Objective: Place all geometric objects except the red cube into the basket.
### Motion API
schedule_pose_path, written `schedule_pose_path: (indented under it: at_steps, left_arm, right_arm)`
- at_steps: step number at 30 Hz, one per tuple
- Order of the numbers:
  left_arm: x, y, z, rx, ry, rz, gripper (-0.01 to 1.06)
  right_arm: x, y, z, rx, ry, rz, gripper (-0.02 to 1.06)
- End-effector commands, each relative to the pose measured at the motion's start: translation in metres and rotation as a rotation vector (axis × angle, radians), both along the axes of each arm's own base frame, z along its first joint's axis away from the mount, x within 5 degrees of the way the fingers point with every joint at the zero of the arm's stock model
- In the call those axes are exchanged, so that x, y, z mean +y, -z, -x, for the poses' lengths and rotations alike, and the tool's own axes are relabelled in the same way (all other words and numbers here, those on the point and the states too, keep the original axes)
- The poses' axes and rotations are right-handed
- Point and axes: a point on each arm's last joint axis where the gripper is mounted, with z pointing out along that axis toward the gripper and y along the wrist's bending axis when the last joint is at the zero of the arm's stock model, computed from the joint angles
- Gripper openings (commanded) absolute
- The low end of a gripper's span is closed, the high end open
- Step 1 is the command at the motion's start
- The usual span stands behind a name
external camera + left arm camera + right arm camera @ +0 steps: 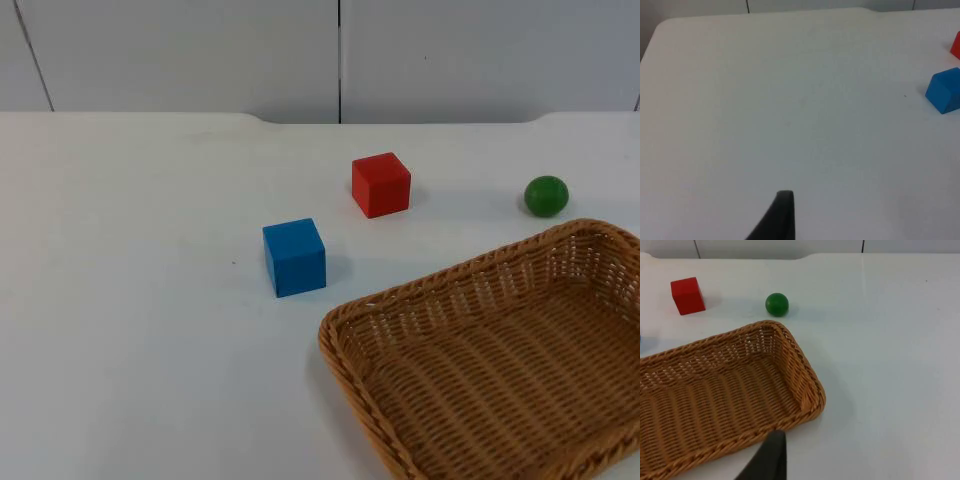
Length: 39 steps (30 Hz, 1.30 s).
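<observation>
A blue cube (294, 257) sits near the middle of the table, with a red cube (381, 184) behind it to the right. A green ball (546, 195) lies at the right, just beyond the far rim of an empty wicker basket (440, 275) at the front right. My left gripper (782, 220) hangs over bare table well to the left of the blue cube (946, 90); the red cube (956, 45) lies beyond it. My right gripper (772, 460) hangs just outside the near long rim of the basket (805, 370), with the ball (776, 304) and red cube (687, 295) past the basket.
The white table (130, 300) ends at a grey partition wall (200, 50) at the back. A wide bare stretch lies left of the blue cube, and another to the right of the basket in the right wrist view.
</observation>
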Motion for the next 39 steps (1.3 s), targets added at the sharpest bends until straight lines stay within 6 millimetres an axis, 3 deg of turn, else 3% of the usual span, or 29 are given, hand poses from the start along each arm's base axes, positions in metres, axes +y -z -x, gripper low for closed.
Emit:
schedule_pose_path:
  at_steps: [1, 8, 15, 19, 20, 25, 26, 34, 36, 37, 39]
  left_arm:
    - [-0.001, 0.000, -0.002, 0.001, -0.001, 0.009, 1.05]
    - [-0.002, -0.012, -0.013, 0.043, -0.001, 0.032, 1.05]
    - [-0.002, -0.042, -0.044, 0.114, 0.002, 0.049, 1.05]
    - [-0.002, -0.051, -0.073, 0.176, -0.002, 0.057, 1.05]
    - [-0.002, -0.051, -0.073, 0.176, -0.002, 0.057, 1.05]
    - [-0.004, -0.051, -0.111, 0.247, 0.006, 0.092, 1.05]
    - [-0.004, -0.051, -0.111, 0.247, 0.006, 0.092, 1.05]
    - [-0.015, -0.061, -0.175, 0.337, 0.169, 0.088, 1.05]
    - [-0.020, -0.062, -0.202, 0.360, 0.237, 0.102, 1.00]
    - [-0.020, -0.062, -0.202, 0.360, 0.237, 0.102, 1.00]
    - [-0.024, -0.056, -0.224, 0.399, 0.284, 0.090, 0.92]
  right_arm:
    - [0.000, -0.002, 0.000, -0.017, 0.009, 0.001, 1.05]
    - [0.000, -0.024, -0.009, -0.042, 0.005, 0.007, 1.05]
    - [0.002, -0.054, -0.050, 0.011, -0.002, 0.020, 1.05]
    - [0.004, -0.062, -0.081, 0.056, -0.003, 0.022, 1.05]
    - [0.004, -0.062, -0.081, 0.056, -0.003, 0.022, 1.05]
    - [0.005, -0.059, -0.103, 0.089, -0.005, 0.024, 1.05]
    - [0.005, -0.059, -0.103, 0.089, -0.005, 0.024, 1.05]
    - [0.005, -0.057, -0.116, 0.106, -0.008, 0.029, 1.05]
    - [0.005, -0.056, -0.117, 0.112, -0.008, 0.029, 1.05]
    - [0.005, -0.056, -0.117, 0.112, -0.008, 0.029, 1.05]
    - [0.005, -0.056, -0.117, 0.108, -0.008, 0.029, 1.05]
